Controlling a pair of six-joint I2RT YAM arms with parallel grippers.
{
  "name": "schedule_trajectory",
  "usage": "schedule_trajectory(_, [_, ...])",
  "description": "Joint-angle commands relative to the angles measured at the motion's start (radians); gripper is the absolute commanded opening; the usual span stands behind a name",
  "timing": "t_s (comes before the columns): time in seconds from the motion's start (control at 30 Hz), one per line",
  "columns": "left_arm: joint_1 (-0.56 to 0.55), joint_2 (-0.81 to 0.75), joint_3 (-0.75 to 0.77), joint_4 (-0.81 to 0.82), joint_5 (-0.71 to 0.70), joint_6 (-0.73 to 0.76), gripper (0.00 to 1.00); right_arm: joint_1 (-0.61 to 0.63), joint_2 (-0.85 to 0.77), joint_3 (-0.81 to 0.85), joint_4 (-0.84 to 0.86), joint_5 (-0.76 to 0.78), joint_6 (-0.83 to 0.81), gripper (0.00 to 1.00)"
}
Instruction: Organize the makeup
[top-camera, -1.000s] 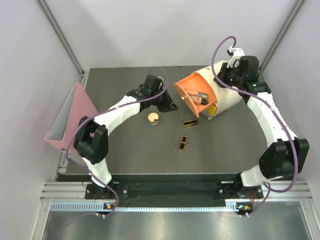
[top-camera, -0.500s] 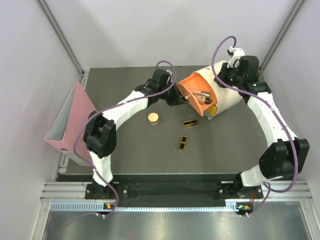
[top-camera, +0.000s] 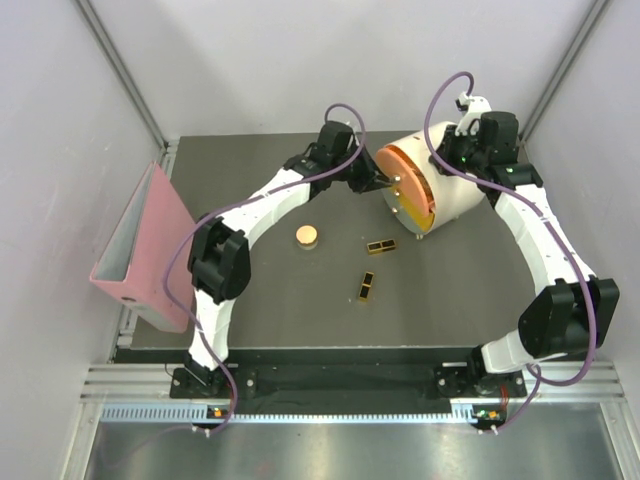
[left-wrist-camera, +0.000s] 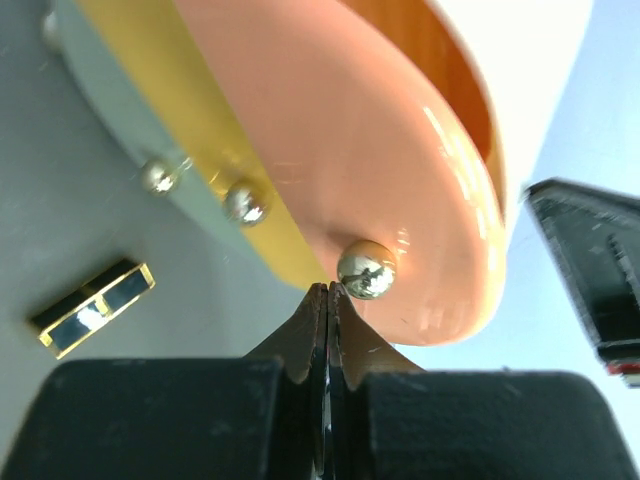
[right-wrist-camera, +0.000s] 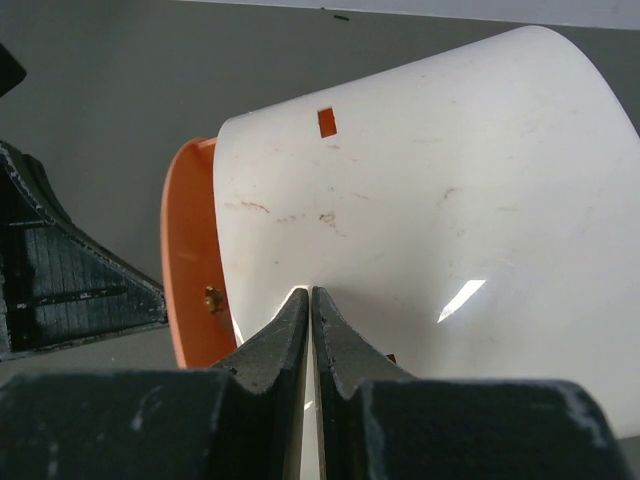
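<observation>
Far left, the pink binder (top-camera: 140, 245) stands tilted at the edge of the dark worktop (top-camera: 270, 300) and has no part in this.

What is left to sort lies in the open middle. The round peach-tan compact (top-camera: 307, 236) comes first. To its right is a small black-and-gold rectangular case (top-camera: 381, 245), its long axis roughly across the worktop. The second black-and-gold case (top-camera: 368, 287) sits a little nearer the bases, its long axis running near to far. I see no peach tubes anywhere.

My left gripper (top-camera: 378, 184) has its fingers pressed together, holding nothing. In the left wrist view its tip (left-wrist-camera: 327, 290) sits just under the small gold knob (left-wrist-camera: 365, 270) on the orange drawer front (left-wrist-camera: 380, 150) — whether it touches, I cannot tell. That front (top-camera: 408, 185) still stands out from the rounded cream box (top-camera: 455, 195).

So all three loose items lie on the near side of this gripper, toward my bases. The crosswise case is the closest, and the left arm is far nearer all of them than the right. I judge the next reach means drawing back from the drawer and turning the wrist to span a case across its short side.

My right gripper (top-camera: 458, 158) — fingers also together, empty — rests its tip (right-wrist-camera: 309, 292) against the box's cream shell (right-wrist-camera: 430, 220) from behind.
</observation>
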Motion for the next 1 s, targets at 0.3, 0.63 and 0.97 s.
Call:
schedule_trajectory(0.3, [-0.03,0.141,0.197,0.094,0.048,-0.049,0.0,-0.013,0.072,-0.041,-0.245,0.046,-0.018,0.06])
schedule_trajectory(0.63, [0.001,-0.118,-0.114,0.123,-0.067,0.042,0.41,-0.013,0.079,-0.04,-0.245,0.031,-0.025,0.06])
schedule_trajectory(0.97, [0.013,-0.117,-0.407,0.524,0.091,-0.182,0.66,-0.013,0.083,-0.05,-0.235,0.028,-0.027,0.06])
